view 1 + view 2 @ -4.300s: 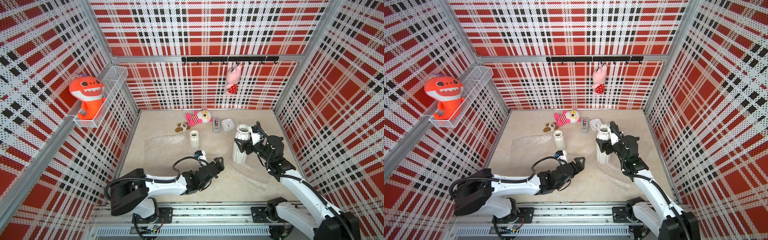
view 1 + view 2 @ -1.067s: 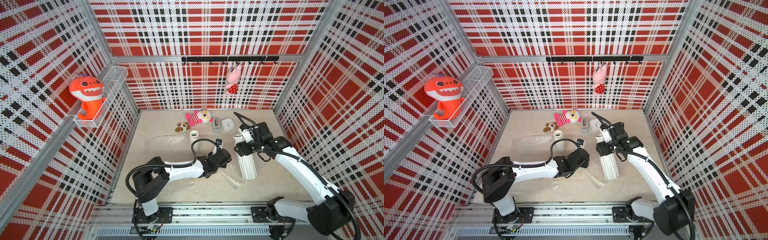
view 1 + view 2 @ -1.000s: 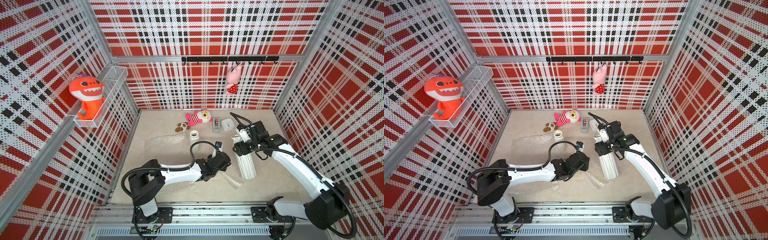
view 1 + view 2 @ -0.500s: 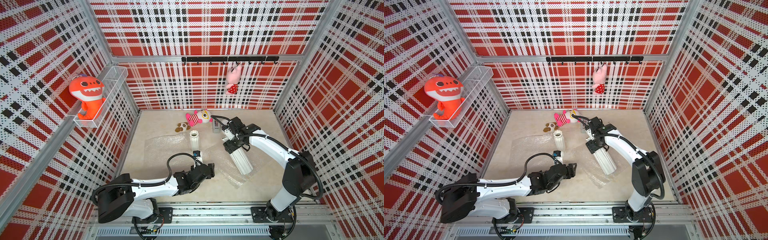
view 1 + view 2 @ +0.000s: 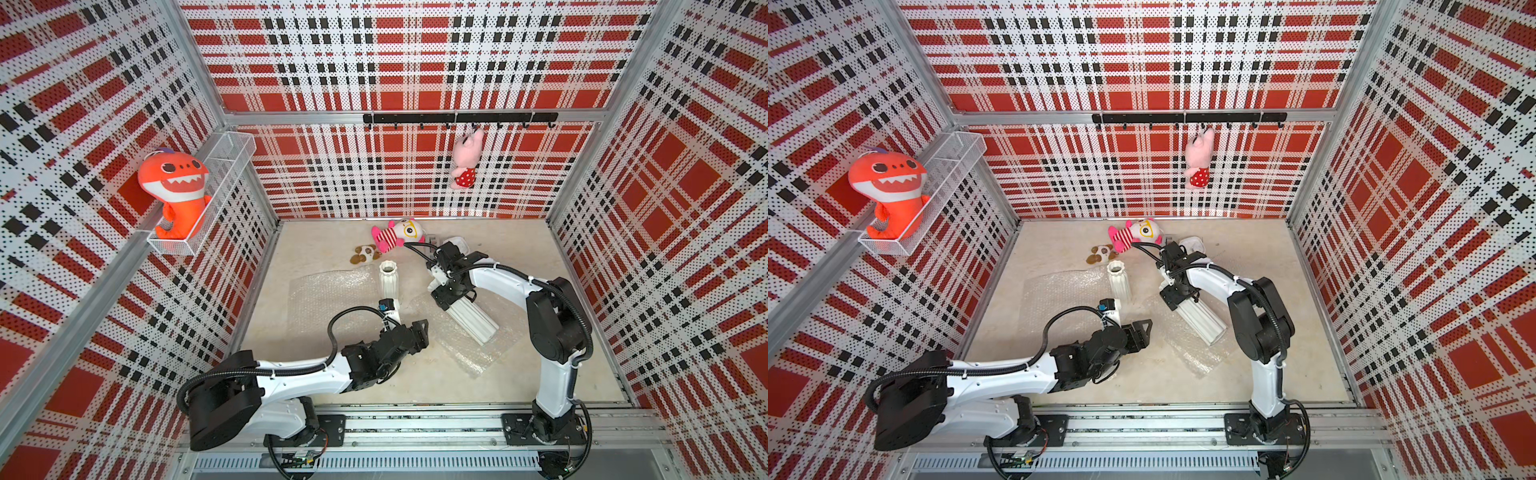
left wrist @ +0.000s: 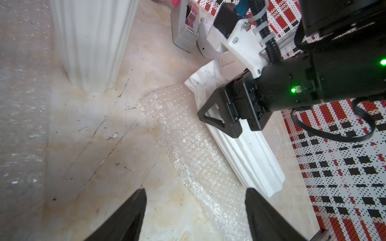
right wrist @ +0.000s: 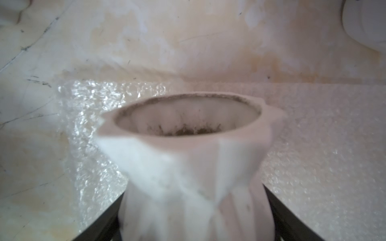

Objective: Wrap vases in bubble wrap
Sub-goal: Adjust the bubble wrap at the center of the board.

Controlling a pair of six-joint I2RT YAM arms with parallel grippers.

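The taller vase [image 5: 473, 319] [image 5: 1204, 319] lies on its side on a sheet of bubble wrap [image 5: 471, 353] [image 5: 1192, 349], its mouth pointing back left. My right gripper [image 5: 445, 294] [image 5: 1176, 297] is shut on its neck; in the right wrist view both fingers press the ribbed body [image 7: 188, 150] below the rim. The slimmer vase [image 5: 390, 282] [image 6: 92, 41] stands upright between the two sheets. The other bubble wrap sheet [image 5: 328, 297] lies flat to its left. My left gripper [image 5: 419, 332] [image 6: 194, 194] is open and empty, low over the bare floor beside the wrap's edge [image 6: 188, 146].
At the back of the floor lie a pink striped plush [image 5: 397, 237], a small brown and white plush [image 5: 368, 254], a white clock [image 5: 459, 243] and a grey box [image 6: 184, 27]. An orange shark plush [image 5: 176, 191] sits on a wall shelf. A pink pig plush [image 5: 465, 160] hangs from the hook rail.
The right gripper swung the vase's neck back and left, so the laid-down vase now lies diagonally. My left gripper closed slightly and moved slightly to the left.
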